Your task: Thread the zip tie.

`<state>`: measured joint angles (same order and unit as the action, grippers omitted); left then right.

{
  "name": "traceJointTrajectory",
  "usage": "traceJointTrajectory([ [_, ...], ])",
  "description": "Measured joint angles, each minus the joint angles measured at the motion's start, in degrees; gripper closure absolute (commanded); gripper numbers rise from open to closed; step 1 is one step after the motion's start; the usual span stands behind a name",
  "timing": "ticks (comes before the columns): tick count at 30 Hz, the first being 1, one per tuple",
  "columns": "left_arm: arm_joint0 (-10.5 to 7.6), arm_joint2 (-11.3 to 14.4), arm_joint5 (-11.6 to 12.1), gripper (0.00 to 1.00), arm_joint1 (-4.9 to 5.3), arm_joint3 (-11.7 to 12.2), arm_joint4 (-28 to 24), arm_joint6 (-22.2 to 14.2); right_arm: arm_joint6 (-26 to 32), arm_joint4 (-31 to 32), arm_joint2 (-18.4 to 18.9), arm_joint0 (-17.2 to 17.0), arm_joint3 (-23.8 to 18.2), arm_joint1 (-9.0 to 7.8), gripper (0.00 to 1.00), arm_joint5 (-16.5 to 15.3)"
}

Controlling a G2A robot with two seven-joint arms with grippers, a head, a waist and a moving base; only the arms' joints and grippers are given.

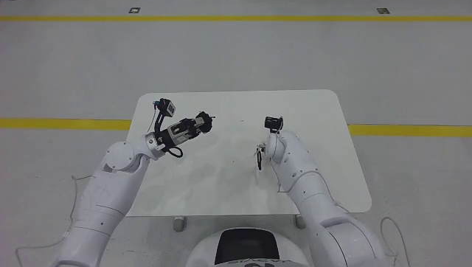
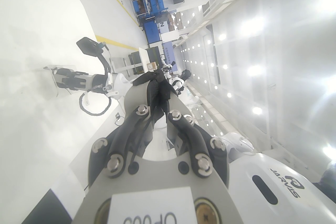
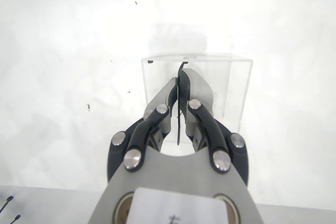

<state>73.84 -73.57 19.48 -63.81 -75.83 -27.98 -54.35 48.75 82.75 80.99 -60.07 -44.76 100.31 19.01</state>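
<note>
Closest to the lens, low in the centre of the right wrist view, my right gripper (image 3: 180, 78) is pinched tight on the black zip tie (image 3: 178, 130). The ribbed pads (image 3: 184, 87) clamp the strap edge-on. Its longer end runs back toward my palm and a short tip pokes out past the fingertips. I judge I hold it this short so the free end stays stiff enough to aim.

Just beyond that tip, at mid-frame, a clear plastic box (image 3: 237, 83) stands on the white table (image 3: 65, 25). My fingers point down at its top edge, where a few small dark marks (image 3: 150, 61) sit. I cannot tell whether the tip touches the box, nor whether those marks are openings meant for it.

My left gripper (image 2: 157, 78), at the middle of the left wrist view, is turned on its side above the table with its fingers pressed together. Whether anything is caught between them I cannot tell. From the top view it hangs left of centre, well apart from my right one and the box. My guess is it is held ready to catch the strap once the tip comes through. The risk I see is the thin tip bending aside if I push off-line.
</note>
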Motion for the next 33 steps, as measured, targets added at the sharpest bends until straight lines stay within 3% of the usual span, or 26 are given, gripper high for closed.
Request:
traceJointTrajectory([
  [9, 0.00, 0.0, 0.0, 1.00, 0.00, 0.0, 0.0, 0.0, 2.7, -0.7, 1.0, -8.0, -14.1, -1.38, 1.00, -4.9],
  [15, 0.00, 0.0, 0.0, 1.00, 0.00, 0.0, 0.0, 0.0, 4.5, -2.6, 2.7, -11.3, -20.1, -2.40, 1.00, -9.1],
  [23, 0.00, 0.0, 0.0, 1.00, 0.00, 0.0, 0.0, 0.0, 6.0, -6.9, 5.4, -12.6, -22.5, -3.69, 1.00, -14.5],
  [33, 0.00, 0.0, 0.0, 1.00, 0.00, 0.0, 0.0, 0.0, 8.8, -13.5, 9.5, -12.7, -23.1, -5.80, 1.00, -24.3],
])
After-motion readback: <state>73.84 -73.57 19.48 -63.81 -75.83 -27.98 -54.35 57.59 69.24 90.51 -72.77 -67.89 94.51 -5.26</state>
